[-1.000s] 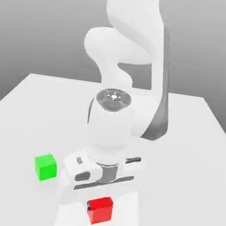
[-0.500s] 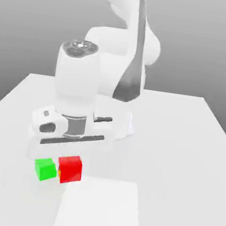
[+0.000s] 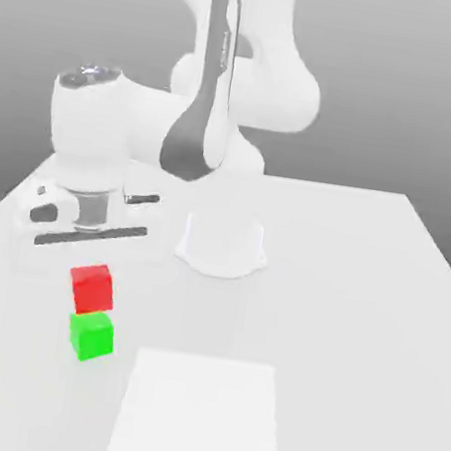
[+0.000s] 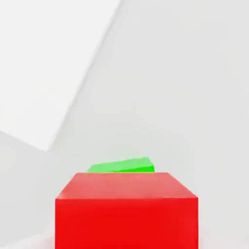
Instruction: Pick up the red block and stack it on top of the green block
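The red block point(image 3: 91, 289) hangs just under the white hand, with my gripper point(image 3: 92, 269) shut on it. Directly beneath it the green block point(image 3: 91, 335) rests on the white table, toward the exterior view's left. The red block's underside is close over the green block's top; whether they touch I cannot tell. In the hand view the red block point(image 4: 126, 214) sits large in the foreground, and a sliver of the green block point(image 4: 124, 166) shows past its top edge.
A paler white rectangle point(image 3: 200, 415) lies on the table point(image 3: 362, 289) near the front edge. The arm's round base point(image 3: 222, 244) stands mid-table, to the exterior view's right of the hand. The arm's links rise behind the blocks.
The hand has carried the red block from the front of the table toward the exterior view's left, first beside the green block, then higher, so that it now sits above the green block.
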`<state>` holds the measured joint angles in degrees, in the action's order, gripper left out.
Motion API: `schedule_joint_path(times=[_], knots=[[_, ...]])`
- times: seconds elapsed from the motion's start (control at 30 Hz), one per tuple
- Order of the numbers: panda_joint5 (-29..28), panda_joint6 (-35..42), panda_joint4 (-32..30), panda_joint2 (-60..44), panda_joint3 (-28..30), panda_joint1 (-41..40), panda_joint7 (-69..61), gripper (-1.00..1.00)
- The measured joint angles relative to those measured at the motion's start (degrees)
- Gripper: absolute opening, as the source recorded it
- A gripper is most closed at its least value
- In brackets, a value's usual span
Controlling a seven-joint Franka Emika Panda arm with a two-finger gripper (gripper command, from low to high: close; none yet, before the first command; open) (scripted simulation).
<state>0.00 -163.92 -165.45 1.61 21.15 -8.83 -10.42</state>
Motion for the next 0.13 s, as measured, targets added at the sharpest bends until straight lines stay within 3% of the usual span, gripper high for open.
schedule_joint_path(times=[0.07,0.1,0.13], knots=[[3.70,-2.94,-0.01,-3.20,-0.89,0.16,-2.57,-1.00],[4.75,-3.71,-0.01,-4.07,-0.78,0.44,-3.31,1.00],[4.75,-3.71,-0.01,-4.07,-0.78,0.44,-3.31,1.00]])
